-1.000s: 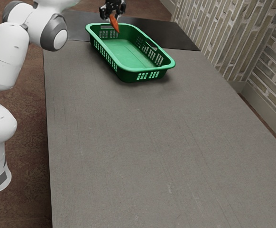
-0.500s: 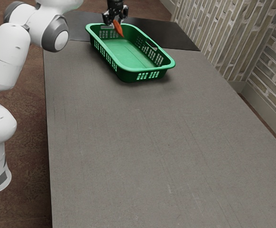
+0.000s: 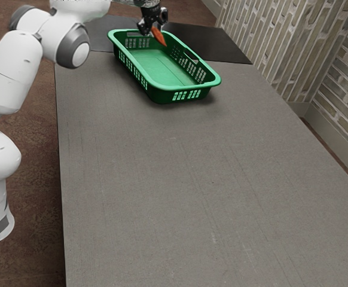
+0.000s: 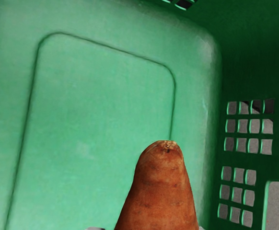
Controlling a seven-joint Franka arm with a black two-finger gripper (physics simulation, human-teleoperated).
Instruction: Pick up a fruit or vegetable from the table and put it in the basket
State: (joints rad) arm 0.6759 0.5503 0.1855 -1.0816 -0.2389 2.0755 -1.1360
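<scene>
Since the hand has moved farther in over the basket toward the exterior view's right, the carrot (image 3: 158, 36), pinched between the fingers of the black gripper (image 3: 152, 27), now hangs just below it, tip slanting down. Under both lies the bare floor of the green plastic basket (image 3: 162, 95), its walls around that drop spot, on the grey table (image 3: 162, 179) beyond. Carrying looks nearly done; lowering a little, then releasing, should finish.

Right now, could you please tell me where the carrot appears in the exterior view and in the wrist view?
Exterior view: the carrot is up and left of centre, in the gripper, over the far part of the green basket.
Wrist view: large in the foreground, against the basket's floor.
Shared landmark: the basket's pierced wall.
</scene>
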